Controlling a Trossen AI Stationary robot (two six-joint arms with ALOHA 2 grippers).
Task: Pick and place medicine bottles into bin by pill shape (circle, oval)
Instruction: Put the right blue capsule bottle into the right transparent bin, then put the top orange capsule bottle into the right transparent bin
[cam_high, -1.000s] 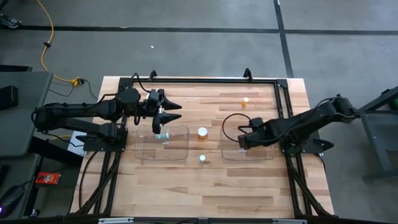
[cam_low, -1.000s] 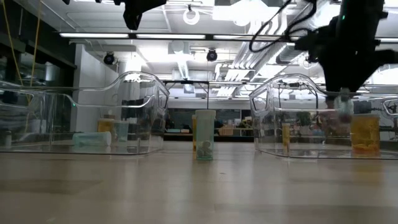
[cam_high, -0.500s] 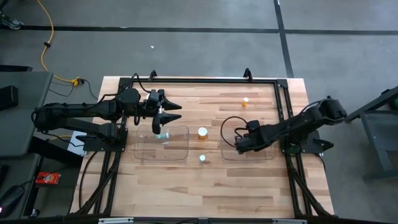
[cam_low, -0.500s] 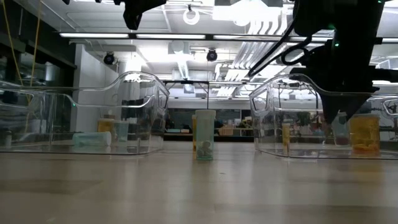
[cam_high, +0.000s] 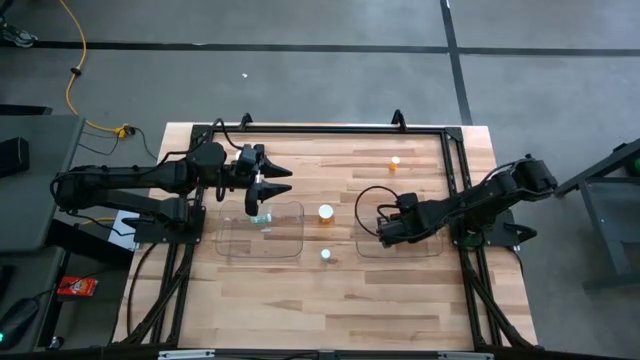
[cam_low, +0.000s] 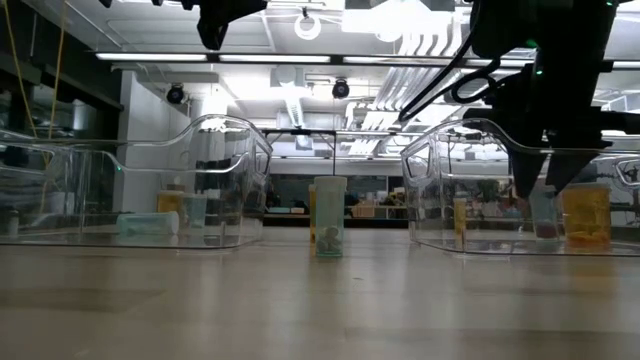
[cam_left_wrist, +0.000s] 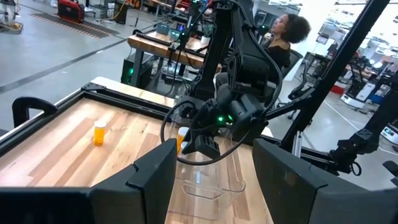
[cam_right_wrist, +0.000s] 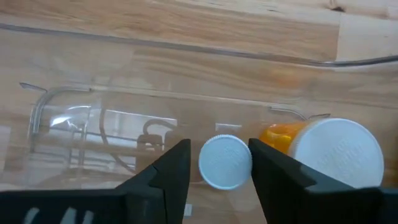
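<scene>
bright even overhead light, low view backlit, soft shadows

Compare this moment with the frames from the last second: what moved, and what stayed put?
The right gripper slid a little further left over the right bin, and its open fingers now straddle a small white-capped bottle standing beside an amber bottle. The left gripper, the left bin and the three bottles on the table stayed put.

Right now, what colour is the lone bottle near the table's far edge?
Amber-orange bottle with a white cap, clearest in the high view.
</scene>
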